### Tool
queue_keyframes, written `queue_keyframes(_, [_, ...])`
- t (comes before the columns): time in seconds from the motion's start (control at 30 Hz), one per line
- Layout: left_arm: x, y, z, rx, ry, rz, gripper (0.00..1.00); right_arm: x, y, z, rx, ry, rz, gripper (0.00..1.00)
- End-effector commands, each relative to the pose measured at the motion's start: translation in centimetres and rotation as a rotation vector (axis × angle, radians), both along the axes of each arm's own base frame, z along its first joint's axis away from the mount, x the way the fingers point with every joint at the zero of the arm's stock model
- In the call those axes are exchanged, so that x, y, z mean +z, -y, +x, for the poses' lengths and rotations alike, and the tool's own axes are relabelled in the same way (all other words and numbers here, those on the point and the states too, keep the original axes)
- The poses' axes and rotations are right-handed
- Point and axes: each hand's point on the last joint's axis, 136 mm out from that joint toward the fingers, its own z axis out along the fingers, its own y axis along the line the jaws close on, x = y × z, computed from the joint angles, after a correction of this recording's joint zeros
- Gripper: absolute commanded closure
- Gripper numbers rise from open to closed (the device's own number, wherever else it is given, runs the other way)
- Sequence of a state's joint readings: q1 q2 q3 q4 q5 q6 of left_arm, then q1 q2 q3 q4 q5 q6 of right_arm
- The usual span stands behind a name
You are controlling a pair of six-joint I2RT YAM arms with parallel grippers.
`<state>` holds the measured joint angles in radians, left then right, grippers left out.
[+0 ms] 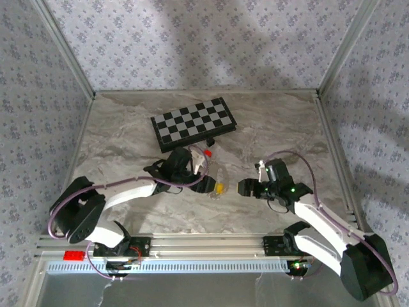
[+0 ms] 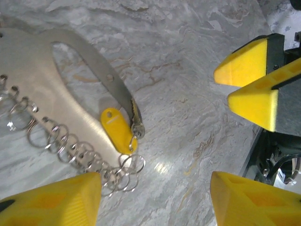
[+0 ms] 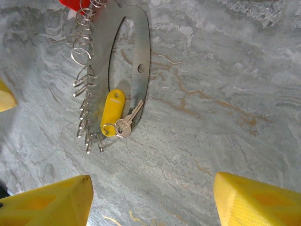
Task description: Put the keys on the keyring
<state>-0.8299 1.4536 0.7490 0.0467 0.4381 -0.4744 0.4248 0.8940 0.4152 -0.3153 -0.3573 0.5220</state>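
The keyring is a flat silvery elongated metal loop lying on the marble table, with a row of small split rings along one edge. A small silver key is joined by a little ring to a yellow plastic tag; both rest on the loop's near end. In the left wrist view the tag and key lie just ahead of my open left gripper. My right gripper is open and empty, a short way from the key. From above, the keys sit between my left gripper and right gripper.
A black-and-white chessboard lies behind the keys. A small red piece sits at the keyring's far end. The right gripper's yellow fingers show in the left wrist view. Bare marble table lies to the right and front.
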Motion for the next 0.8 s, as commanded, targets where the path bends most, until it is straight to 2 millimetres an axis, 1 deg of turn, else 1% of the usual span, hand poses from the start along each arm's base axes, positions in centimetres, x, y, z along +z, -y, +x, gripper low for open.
queue_keyframes(0.0, [1.6, 2.4, 0.1, -0.073, 0.05, -0.026, 0.43, 0.2, 0.9, -0.4, -0.068, -0.015, 0.033, 0.3])
queue_keyframes(0.17, [-0.3, 3.8, 0.0, -0.12, 0.038, 0.049, 0.54, 0.3, 2.6, -0.7, -0.142, 0.006, 0.042, 0.3])
queue_keyframes(0.27, [-0.9, 4.3, -0.3, -0.142, 0.052, 0.098, 0.57, -0.2, 3.1, -1.0, -0.158, -0.006, 0.045, 0.3])
queue_keyframes(0.37, [-1.6, 4.3, -0.7, -0.159, 0.075, 0.166, 0.6, -0.3, 3.4, -0.8, -0.171, 0.002, 0.046, 0.3])
queue_keyframes(0.47, [-2.2, 3.7, -0.8, -0.136, 0.076, 0.21, 0.64, -0.4, 3.3, -0.7, -0.166, 0.007, 0.052, 0.3])
queue_keyframes(0.53, [-2.3, 3.1, -0.7, -0.11, 0.076, 0.218, 0.65, -0.1, 2.6, -0.5, -0.144, 0.017, 0.073, 0.31])
queue_keyframes(0.6, [-2.3, 2.6, -0.8, -0.091, 0.062, 0.206, 0.65, 0.5, 1.5, -0.3, -0.081, 0.038, 0.072, 0.32])
queue_keyframes(0.7, [-1.6, 2.1, -0.9, -0.069, 0.017, 0.136, 0.65, 1.2, -1.0, -0.4, 0.063, 0.067, 0.016, 0.37])
queue_keyframes(0.73, [-1.4, 1.6, -0.7, -0.052, 0.0, 0.111, 0.65, 1.3, -1.9, -0.4, 0.109, 0.071, -0.001, 0.4])
queue_keyframes(0.77, [-1.1, 1.1, -0.5, -0.034, -0.01, 0.089, 0.65, 0.9, -2.8, -0.6, 0.154, 0.057, -0.02, 0.43])
